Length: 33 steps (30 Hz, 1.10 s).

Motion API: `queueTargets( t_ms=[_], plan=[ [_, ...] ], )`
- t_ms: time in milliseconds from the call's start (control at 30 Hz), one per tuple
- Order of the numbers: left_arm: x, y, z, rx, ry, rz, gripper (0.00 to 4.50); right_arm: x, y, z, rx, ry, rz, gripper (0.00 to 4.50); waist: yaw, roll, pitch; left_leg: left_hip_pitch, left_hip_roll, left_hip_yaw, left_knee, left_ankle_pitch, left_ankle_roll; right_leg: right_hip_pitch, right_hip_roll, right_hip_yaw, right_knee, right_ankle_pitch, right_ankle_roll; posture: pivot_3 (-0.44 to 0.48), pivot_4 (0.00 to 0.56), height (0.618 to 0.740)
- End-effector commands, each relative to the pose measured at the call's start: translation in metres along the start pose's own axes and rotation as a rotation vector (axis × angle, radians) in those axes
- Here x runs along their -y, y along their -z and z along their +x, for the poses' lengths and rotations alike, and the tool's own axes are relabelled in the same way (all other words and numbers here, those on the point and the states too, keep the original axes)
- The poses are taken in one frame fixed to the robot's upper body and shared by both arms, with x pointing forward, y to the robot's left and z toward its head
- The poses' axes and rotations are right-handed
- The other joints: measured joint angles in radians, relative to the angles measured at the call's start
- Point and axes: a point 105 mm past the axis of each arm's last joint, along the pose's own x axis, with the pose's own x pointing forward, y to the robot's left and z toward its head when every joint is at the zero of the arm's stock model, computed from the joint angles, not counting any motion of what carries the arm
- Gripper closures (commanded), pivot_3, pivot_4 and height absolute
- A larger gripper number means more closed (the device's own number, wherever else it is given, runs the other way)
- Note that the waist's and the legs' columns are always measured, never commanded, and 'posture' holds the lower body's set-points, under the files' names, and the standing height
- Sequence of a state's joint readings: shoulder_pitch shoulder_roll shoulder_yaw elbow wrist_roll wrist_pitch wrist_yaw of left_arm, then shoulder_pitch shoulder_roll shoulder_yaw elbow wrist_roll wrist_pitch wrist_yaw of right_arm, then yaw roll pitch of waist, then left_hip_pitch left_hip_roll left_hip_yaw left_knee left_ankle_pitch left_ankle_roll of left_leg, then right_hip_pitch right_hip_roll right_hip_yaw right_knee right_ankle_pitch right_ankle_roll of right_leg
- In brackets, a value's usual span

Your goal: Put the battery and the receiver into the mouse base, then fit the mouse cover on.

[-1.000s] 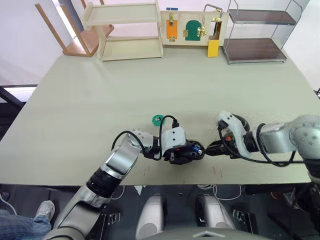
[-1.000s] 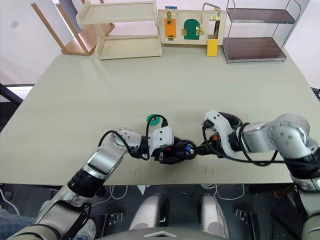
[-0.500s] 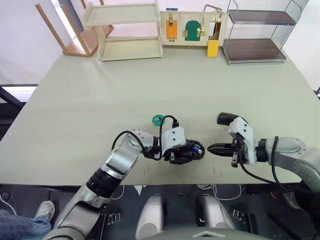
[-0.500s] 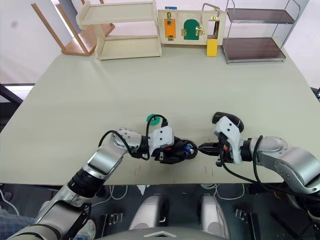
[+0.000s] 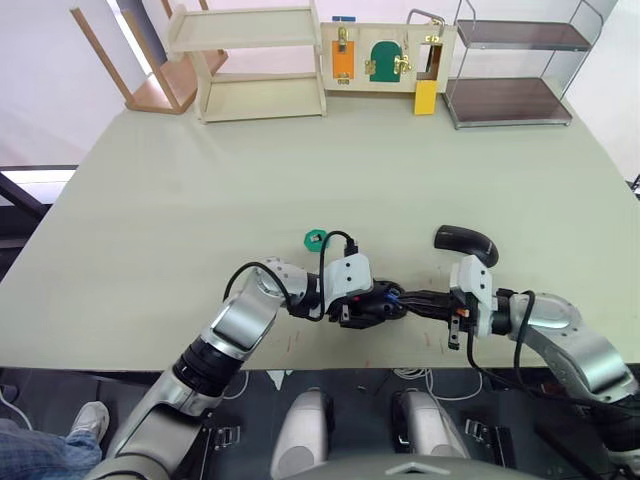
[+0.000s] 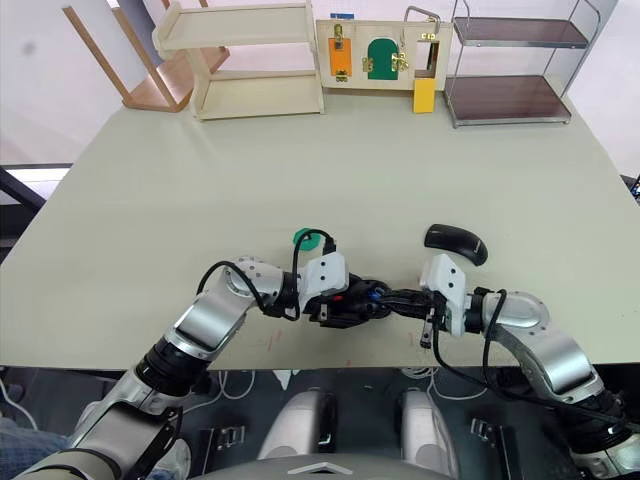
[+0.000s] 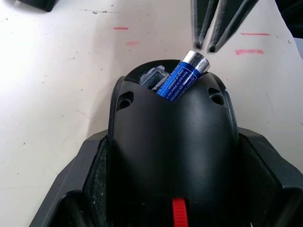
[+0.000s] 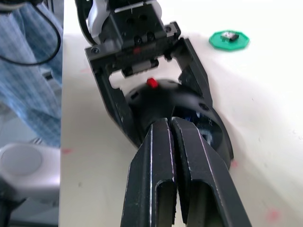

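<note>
Low in the centre of the left eye view, the left gripper (image 5: 372,303) clamps the mouse base (image 7: 173,142) by its two sides, apparently so the body cannot slide on the table (image 5: 200,200) while the other arm works at its open end. In the left wrist view the black body fills the lower half of the frame between the two fingers, a red part showing at the bottom edge.

The battery (image 7: 183,79) is not seated: it lies slanted in the cavity near the top centre of that view, its pale metal end sticking up over the rim.

The right gripper (image 5: 412,298) reaches in from the right of the head view with its fingers pressed nearly together and nothing between them. Their tips hang just beside the raised end of the battery, seemingly not quite touching; the closed, pointed pose looks meant for nudging it down into its slot.

The mouse cover (image 5: 465,241) rests on the table right of centre, above the right arm and apart from the base. The tiny dark receiver (image 8: 230,35) sits on a green disc (image 5: 316,239), just above the left gripper in the head view, still to be fitted
</note>
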<state>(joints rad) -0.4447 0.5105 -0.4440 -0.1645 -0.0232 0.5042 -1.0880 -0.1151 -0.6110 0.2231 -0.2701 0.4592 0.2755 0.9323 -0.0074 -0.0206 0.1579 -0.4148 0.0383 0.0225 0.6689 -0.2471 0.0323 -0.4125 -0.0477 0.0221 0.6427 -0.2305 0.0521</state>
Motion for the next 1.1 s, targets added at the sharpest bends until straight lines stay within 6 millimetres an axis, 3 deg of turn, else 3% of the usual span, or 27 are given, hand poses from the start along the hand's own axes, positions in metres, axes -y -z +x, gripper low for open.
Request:
queueTargets(
  t_ms=[33, 367, 867, 933, 1100],
  plan=[
    [0.012, 0.012, 0.006, -0.033, 0.049, -0.045, 1.56, 0.002, -0.007, -0.001, 0.019, 0.002, -0.047, 4.38, 0.000, 0.000, 0.000, 0.000, 0.000, 0.000, 0.000, 0.000, 0.000, 0.000, 0.000, 0.000, 0.000, 0.000, 0.000, 0.000, 0.150, 0.740],
    [0.012, 0.012, 0.006, -0.034, 0.051, -0.046, 1.56, 0.005, 0.010, 0.001, 0.005, 0.016, -0.009, 4.38, -0.001, 0.000, 0.000, 0.001, 0.000, 0.000, 0.000, 0.000, 0.000, 0.000, 0.000, 0.000, 0.000, 0.000, -0.001, 0.000, 0.150, 0.740],
    [0.011, 0.014, 0.004, -0.042, 0.054, -0.051, 1.56, 0.006, 0.051, 0.012, -0.042, 0.028, 0.088, 4.38, -0.007, 0.001, -0.004, 0.006, 0.001, 0.001, 0.000, 0.000, 0.000, 0.003, 0.002, 0.001, 0.003, 0.000, 0.000, 0.000, 0.150, 0.740],
    [0.011, 0.014, 0.004, -0.042, 0.053, -0.051, 1.56, 0.004, 0.068, 0.011, -0.132, 0.022, 0.102, 4.38, -0.008, 0.001, -0.004, 0.008, 0.001, 0.001, 0.000, 0.000, 0.000, 0.005, 0.002, 0.001, 0.004, 0.000, 0.000, 0.000, 0.150, 0.740],
    [0.010, 0.014, 0.005, -0.041, 0.051, -0.052, 1.56, 0.004, 0.089, 0.007, -0.238, 0.050, 0.193, 4.38, -0.010, 0.002, -0.010, 0.019, 0.002, 0.000, -0.002, 0.000, 0.000, 0.013, 0.002, 0.003, 0.004, -0.003, 0.001, 0.000, 0.150, 0.740]
  ],
)
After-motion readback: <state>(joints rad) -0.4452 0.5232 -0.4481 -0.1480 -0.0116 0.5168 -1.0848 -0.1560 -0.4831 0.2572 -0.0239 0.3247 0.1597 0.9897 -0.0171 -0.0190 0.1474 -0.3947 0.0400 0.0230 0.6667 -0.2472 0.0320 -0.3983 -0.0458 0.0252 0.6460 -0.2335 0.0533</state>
